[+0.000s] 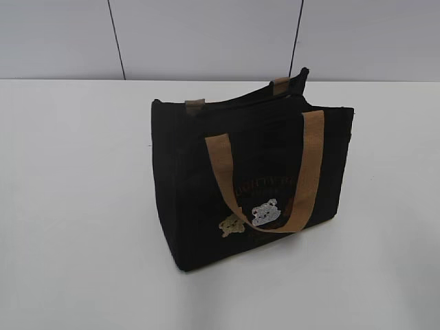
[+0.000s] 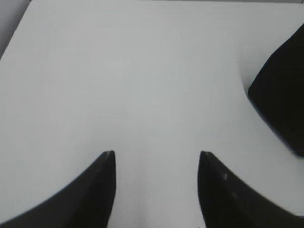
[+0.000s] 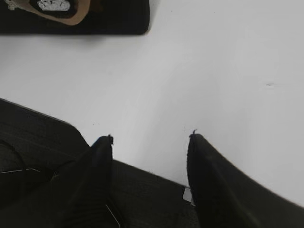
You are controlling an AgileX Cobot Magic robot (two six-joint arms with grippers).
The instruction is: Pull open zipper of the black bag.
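Black bag on white desk; both claws parted, grasping nothing.

Item: we record the black bag (image 1: pixel 251 182) standing upright near the middle of the desk (image 1: pixel 75 206), one tan handle (image 1: pixel 265 172) draped over its front above the embroidered bears (image 1: pixel 253 216). The zipper (image 1: pixel 240 102) runs along the top edge; we cannot make out its pull tab. Left claw (image 2: pixel 156 159): fingers spread apart over bare desk, nothing between them, the bag's corner (image 2: pixel 280 107) well off to its right. Right claw (image 3: pixel 149 137): likewise parted and released, held above the desk edge, the bag's lower front (image 3: pixel 114 16) well ahead at the top of its view. Neither claw appears in the exterior view; only that view shows the bag whole, and only the right wrist view shows dark flooring and cables (image 3: pixel 28 156) below the desk.
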